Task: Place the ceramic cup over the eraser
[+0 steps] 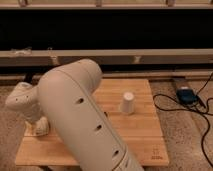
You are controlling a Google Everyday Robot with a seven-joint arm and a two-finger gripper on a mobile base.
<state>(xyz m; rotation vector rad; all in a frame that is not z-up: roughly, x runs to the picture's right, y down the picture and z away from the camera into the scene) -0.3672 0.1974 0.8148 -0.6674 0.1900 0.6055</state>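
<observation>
The ceramic cup is small, white and tapered, and stands alone on the right half of the wooden table, narrow end up. My big white arm crosses the left and middle of the table. My gripper is low at the table's left edge, under the rounded wrist, far left of the cup. The eraser is not in view; the arm hides much of the table top.
A blue device with black cables lies on the speckled floor to the right of the table. A long low rail runs along the dark wall behind.
</observation>
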